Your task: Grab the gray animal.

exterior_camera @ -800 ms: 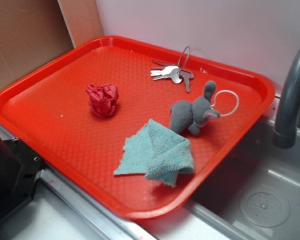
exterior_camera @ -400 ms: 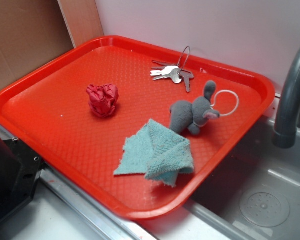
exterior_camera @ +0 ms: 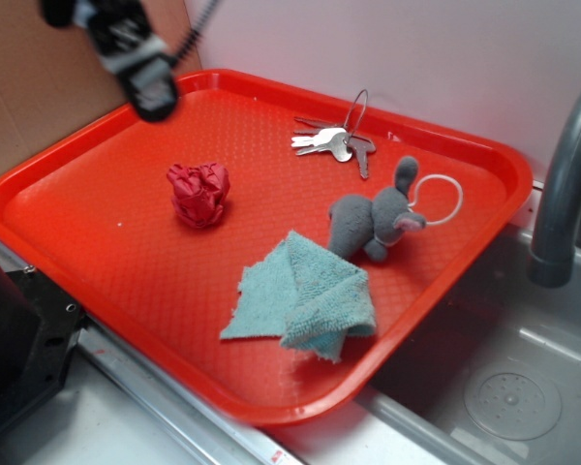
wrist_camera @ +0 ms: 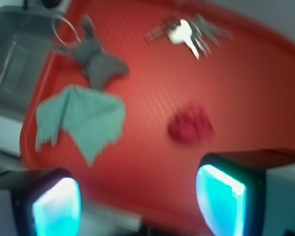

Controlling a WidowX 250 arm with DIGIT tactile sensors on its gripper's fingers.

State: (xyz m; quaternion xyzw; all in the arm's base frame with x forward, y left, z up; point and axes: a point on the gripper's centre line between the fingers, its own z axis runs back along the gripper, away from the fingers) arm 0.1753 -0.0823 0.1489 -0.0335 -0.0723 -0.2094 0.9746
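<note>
Red tray [exterior_camera: 97, 203] set beside a sink [exterior_camera: 508, 387], gray faucet [exterior_camera: 562, 184] at right edge.

Gray animal [exterior_camera: 373, 221] lying on tray, toward right rim, on its side, one ear up. White cord loop [exterior_camera: 438, 199] trailing from head toward rim. In wrist view, animal [wrist_camera: 99, 59] at upper left, blurred, loop [wrist_camera: 64, 30] reaching toward tray edge.

Teal cloth [exterior_camera: 305, 298] crumpled just in front of animal, upper corner touching or nearly touching its body; exact contact not clear. In wrist view, cloth [wrist_camera: 81, 120] just below animal.

Red paper ball [exterior_camera: 199, 194] near tray centre-left, well apart from animal. Wrist view: ball [wrist_camera: 191, 127] a soft red blur, mid-frame.

Keys [exterior_camera: 334, 143] on a ring at far side of tray, near back rim, apart from animal. Wrist view: keys [wrist_camera: 187, 33] at top, blurred.

Gripper [exterior_camera: 145, 73] above far-left corner of tray, motion-blurred, dark, cable running up and right. Well apart from animal; ball between the two. Nothing held.

Wrist view: gripper [wrist_camera: 137, 201] with two fingers [wrist_camera: 221, 196] at bottom corners, inner pads glowing cyan, wide gap between them, tray surface visible through gap. Jaws spread wide, empty.

Cardboard [exterior_camera: 39, 87] behind tray at left, pale wall behind. Dark robot base [exterior_camera: 15, 339] at lower left.
</note>
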